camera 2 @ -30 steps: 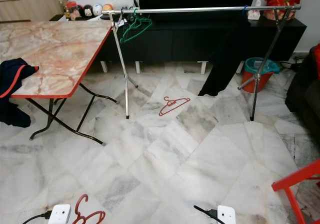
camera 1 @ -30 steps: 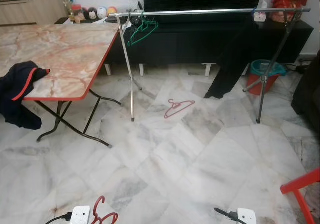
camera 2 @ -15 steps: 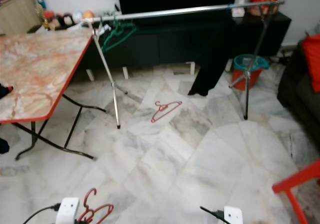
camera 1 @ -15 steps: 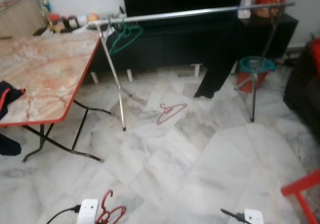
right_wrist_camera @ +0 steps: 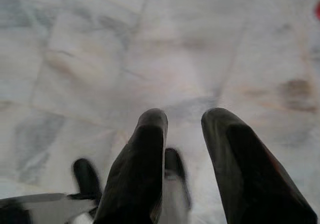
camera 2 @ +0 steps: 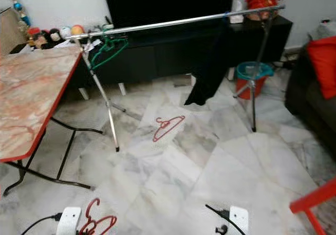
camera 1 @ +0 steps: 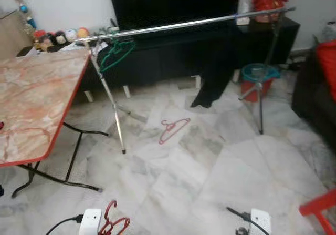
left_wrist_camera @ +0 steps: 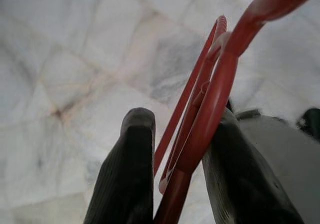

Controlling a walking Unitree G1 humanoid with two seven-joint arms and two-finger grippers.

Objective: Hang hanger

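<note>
Grip solid: left gripper [left_wrist_camera: 175, 149] clenched on red hanger [left_wrist_camera: 210, 98], hook end poking up beside the wrist in the head views. Right gripper [right_wrist_camera: 185, 149] carries nothing, fingers slightly parted, arm moving over the floor [camera 1: 220, 166]. Over the last second the head camera swung right, so the table [camera 1: 37, 98] slid toward the frame edge and the rail [camera 1: 184, 24] sits nearer centre. Rail is well apart from the robot; a green hanger [camera 1: 115, 53] and black garment [camera 1: 215, 72] hang on it, a pink hanger [camera 1: 173, 130] lies below. Judging by that, approach underway, hanging not yet started.
</note>
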